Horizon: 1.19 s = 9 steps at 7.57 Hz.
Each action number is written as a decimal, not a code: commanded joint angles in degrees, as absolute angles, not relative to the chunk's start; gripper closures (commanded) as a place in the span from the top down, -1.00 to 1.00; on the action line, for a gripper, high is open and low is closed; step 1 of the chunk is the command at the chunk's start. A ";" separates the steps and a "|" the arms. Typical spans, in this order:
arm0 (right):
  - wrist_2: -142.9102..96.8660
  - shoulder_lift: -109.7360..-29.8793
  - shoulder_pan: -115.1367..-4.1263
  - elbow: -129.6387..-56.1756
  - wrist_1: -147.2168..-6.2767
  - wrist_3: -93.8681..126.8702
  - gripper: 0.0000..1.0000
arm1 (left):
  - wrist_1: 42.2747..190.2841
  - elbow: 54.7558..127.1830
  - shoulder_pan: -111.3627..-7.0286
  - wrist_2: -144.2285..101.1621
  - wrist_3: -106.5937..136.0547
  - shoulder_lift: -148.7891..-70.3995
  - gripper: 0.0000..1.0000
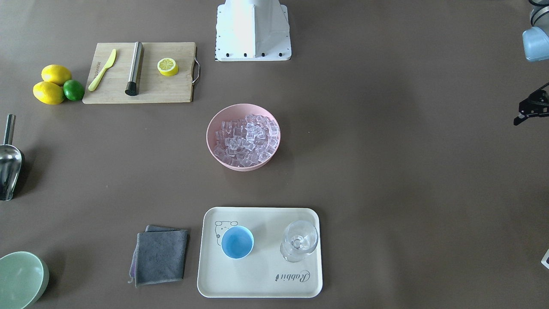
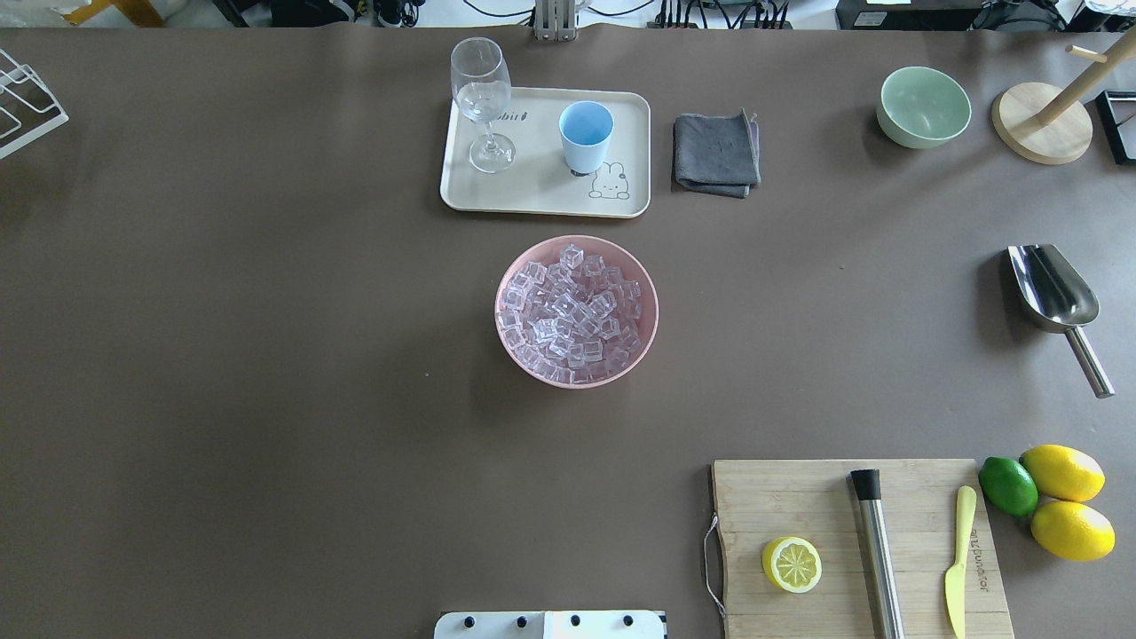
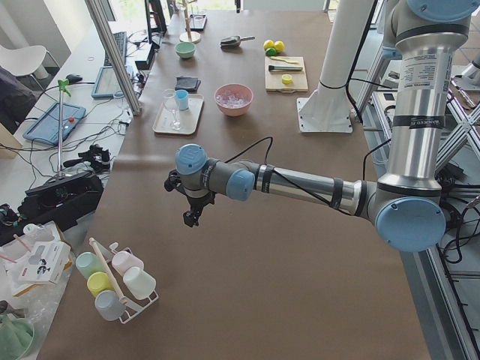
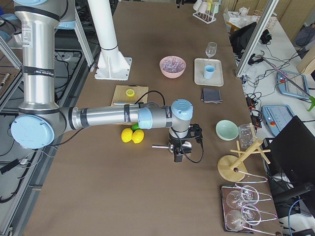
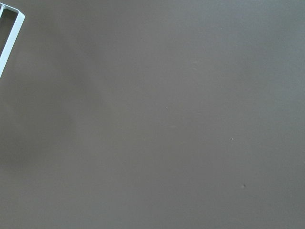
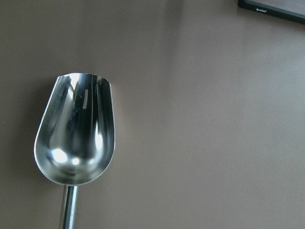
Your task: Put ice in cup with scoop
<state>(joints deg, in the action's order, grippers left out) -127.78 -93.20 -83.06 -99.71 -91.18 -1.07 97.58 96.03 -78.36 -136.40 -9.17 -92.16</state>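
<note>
Under the right pincer [image 4: 178,156], spread unclear, the shiny scoop [image 6: 78,136] lies empty.

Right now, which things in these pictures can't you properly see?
Shiny steel scoop: the front-facing view's left edge cuts part off; in the right wrist view its rod handle runs off the bottom.
Right hand: shows only in the right-side view, too small to tell open or shut.
Left hand: small in the left-side view, cut by the front-facing view's right edge; open or shut unclear.
</note>
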 commanded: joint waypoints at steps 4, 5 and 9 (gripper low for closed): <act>-128.49 -93.78 -83.41 -100.46 -91.23 -0.62 1.00 | 97.47 93.60 -89.10 -133.68 -9.14 -91.67 0.97; -129.45 -93.78 -83.41 -100.46 -91.14 -0.62 1.00 | 97.56 93.95 -89.12 -133.68 -9.14 -92.11 0.97; -135.59 -97.44 -83.06 -99.76 -83.73 8.91 1.00 | 98.00 98.14 -82.40 -133.86 -9.49 -94.48 0.97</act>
<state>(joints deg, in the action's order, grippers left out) -131.87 -94.44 -83.33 -99.90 -90.28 1.77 97.86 94.68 -87.71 -133.80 -9.44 -93.65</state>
